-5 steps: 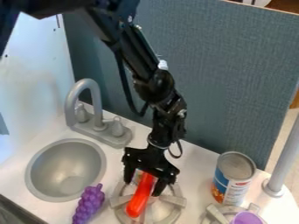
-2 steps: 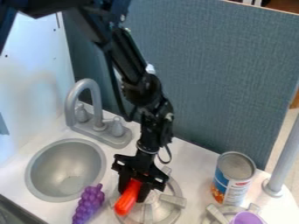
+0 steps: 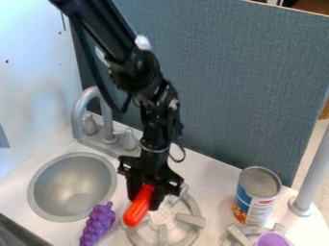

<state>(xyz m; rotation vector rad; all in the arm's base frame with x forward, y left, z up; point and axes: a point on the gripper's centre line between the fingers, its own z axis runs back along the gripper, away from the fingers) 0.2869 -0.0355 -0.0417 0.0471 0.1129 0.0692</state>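
My gripper (image 3: 145, 196) hangs over the left part of the grey stove burner (image 3: 191, 219), shut on a smooth red-orange object. That red-orange object (image 3: 137, 209) is long and rounded, tilted down toward the lower left, its upper end hidden between the fingers. Just to its left lies a purple bunch of toy grapes (image 3: 98, 224) on the white counter, between the sink and the burner.
A round grey sink (image 3: 40, 174) is at the left, with a grey faucet (image 3: 103, 139) behind it. To the right stand a can (image 3: 254, 196), a grey post (image 3: 313, 175) and a purple cup (image 3: 272, 239) on a second burner (image 3: 239, 236). A blue-grey panel (image 3: 237, 81) rises behind.
The arm and gripper have shifted left, carrying the red-orange object from over the burner's middle to its left side, closer to the grapes.
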